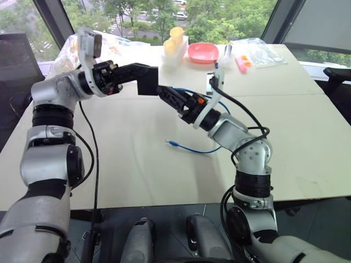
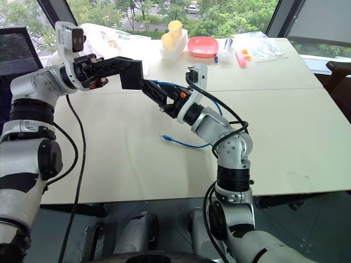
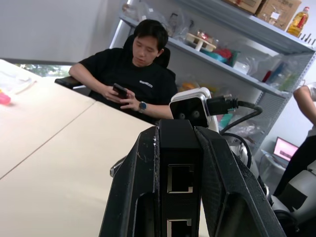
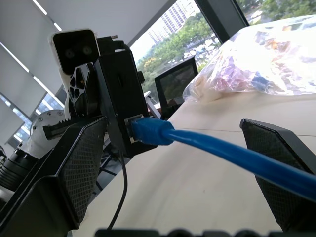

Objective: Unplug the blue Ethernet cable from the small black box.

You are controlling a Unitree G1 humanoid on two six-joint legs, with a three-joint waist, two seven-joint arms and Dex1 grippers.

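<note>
My left gripper is shut on the small black box and holds it raised above the table. In the left wrist view the box sits clamped between both fingers, with two empty ports facing the camera. The blue Ethernet cable is plugged into a port on the other face of the box. My right gripper is open, a finger standing on either side of the cable just behind its plug, neither touching it. The cable's loose end lies on the table.
At the table's far side stand a pink plate, yellow cups in a white holder, a pink item and clear plastic bags. A person sits at the table's end holding a phone. Shelves stand behind.
</note>
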